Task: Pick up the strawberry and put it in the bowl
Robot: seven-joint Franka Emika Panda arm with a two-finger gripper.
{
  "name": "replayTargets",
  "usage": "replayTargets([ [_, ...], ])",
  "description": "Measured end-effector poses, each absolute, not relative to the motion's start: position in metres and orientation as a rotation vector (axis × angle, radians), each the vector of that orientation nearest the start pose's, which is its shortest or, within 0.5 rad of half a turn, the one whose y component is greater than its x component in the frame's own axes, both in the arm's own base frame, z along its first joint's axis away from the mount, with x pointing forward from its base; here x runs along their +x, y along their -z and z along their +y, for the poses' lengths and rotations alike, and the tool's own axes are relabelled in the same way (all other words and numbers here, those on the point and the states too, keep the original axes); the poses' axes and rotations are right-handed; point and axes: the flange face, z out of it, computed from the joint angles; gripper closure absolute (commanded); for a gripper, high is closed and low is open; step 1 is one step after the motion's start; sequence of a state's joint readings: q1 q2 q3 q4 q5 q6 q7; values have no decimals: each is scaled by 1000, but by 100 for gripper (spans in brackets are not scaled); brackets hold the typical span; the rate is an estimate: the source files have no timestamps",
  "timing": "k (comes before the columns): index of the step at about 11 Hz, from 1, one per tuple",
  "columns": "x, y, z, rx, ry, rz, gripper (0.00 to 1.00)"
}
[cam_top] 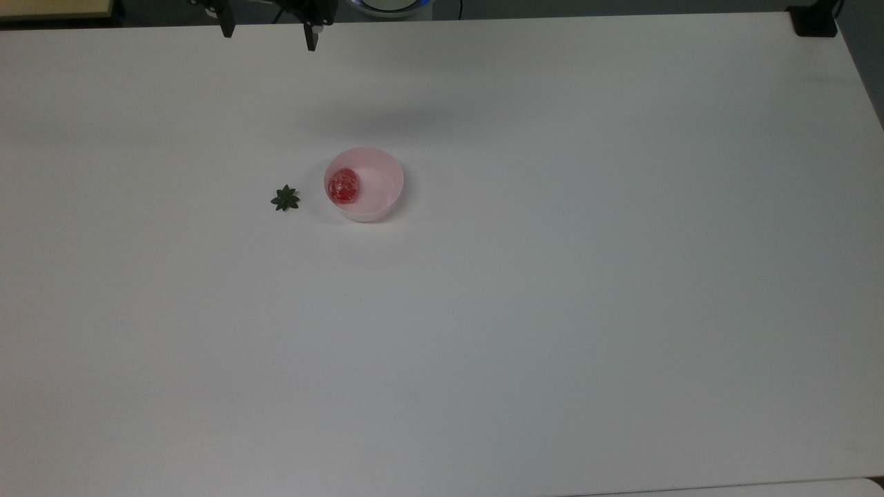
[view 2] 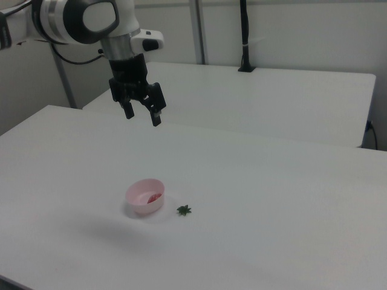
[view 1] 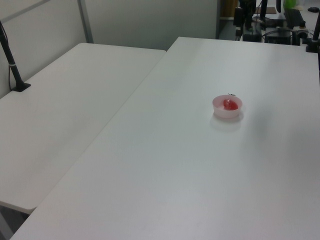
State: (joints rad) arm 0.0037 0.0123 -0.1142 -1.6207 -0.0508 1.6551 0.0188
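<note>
The red strawberry (cam_top: 344, 186) (view 1: 229, 104) (view 2: 155, 197) lies inside the pale pink bowl (cam_top: 376, 200) (view 1: 226, 111) (view 2: 140, 206), against the bowl's left side in the top view. My gripper (cam_top: 268, 36) (view 2: 143, 116) hangs open and empty high above the table, well clear of the bowl, near the top view's upper edge. In the left view its dark fingers (view 1: 239, 20) show at the far end of the table.
A lone dark green star-shaped leaf piece (cam_top: 285, 199) (view 2: 184, 210) lies on the white table (cam_top: 552, 310) just beside the bowl. A second white table (view 1: 65, 115) (view 2: 272, 96) adjoins it. A black clamp (cam_top: 813, 21) sits at the top view's upper right corner.
</note>
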Motion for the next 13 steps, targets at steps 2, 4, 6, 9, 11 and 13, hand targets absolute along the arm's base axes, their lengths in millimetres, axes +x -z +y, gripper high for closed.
replayTargets([
  [2,561,-602,-67,-3189,31,191,0],
  [4,561,-602,-66,-3192,31,132,0],
  [6,561,-603,-66,-3195,31,35,0],
  [9,559,-606,-66,-3195,39,-6,0],
  [11,559,-608,-64,-3195,44,-14,0],
  [13,559,-608,-58,-3195,45,-33,0],
])
